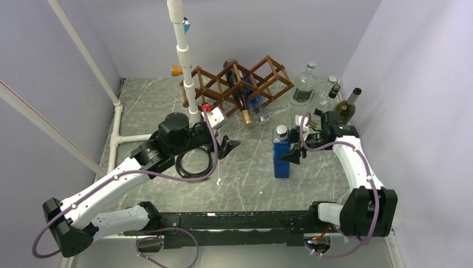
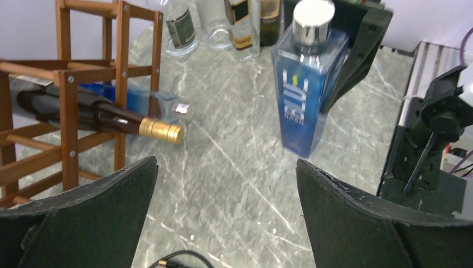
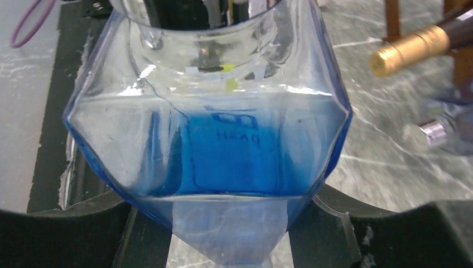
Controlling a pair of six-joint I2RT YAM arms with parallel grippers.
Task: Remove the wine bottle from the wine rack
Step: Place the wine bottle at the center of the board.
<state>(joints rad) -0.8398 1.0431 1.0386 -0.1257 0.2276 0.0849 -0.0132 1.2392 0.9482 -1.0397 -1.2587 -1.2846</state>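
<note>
Wine rack [image 1: 254,84] sits at the back centre of the grey marbled table [image 1: 245,184], just right of the white pipe frame [image 1: 183,50]; dark wine bottle [image 1: 239,92] lies in one of the rack's middle cells, exact cell not clear; its neck pokes out of the front, and its gold capsule [image 2: 160,130] hangs just above the tabletop; second bottle, blue glass with silver cap [image 2: 181,109], lies in the rack beside and slightly behind it

Blue square bottle [image 1: 281,156] is held upright above the table, in front of the rack and to its right, well apart from it; silver cap [image 1: 281,131] on top; right gripper [image 1: 289,156] is clamped on this bottle, one finger pressed to each side of the body; wrist view shows both pads [image 3: 61,229] tight against the glass, with the bottle filling the gap

Left gripper [image 1: 230,146] hovers high over the table in front of the rack, jaws spread wide and holding nothing; its fingers [image 2: 100,212] frame bare tabletop, with the capsule ahead to the left and the blue square bottle ahead to the right; touching neither

Cluster of standing bottles [image 1: 304,86] at the back right corner, clear and dark glass; black cable loop [image 1: 192,164] lies on the table under the left arm
</note>
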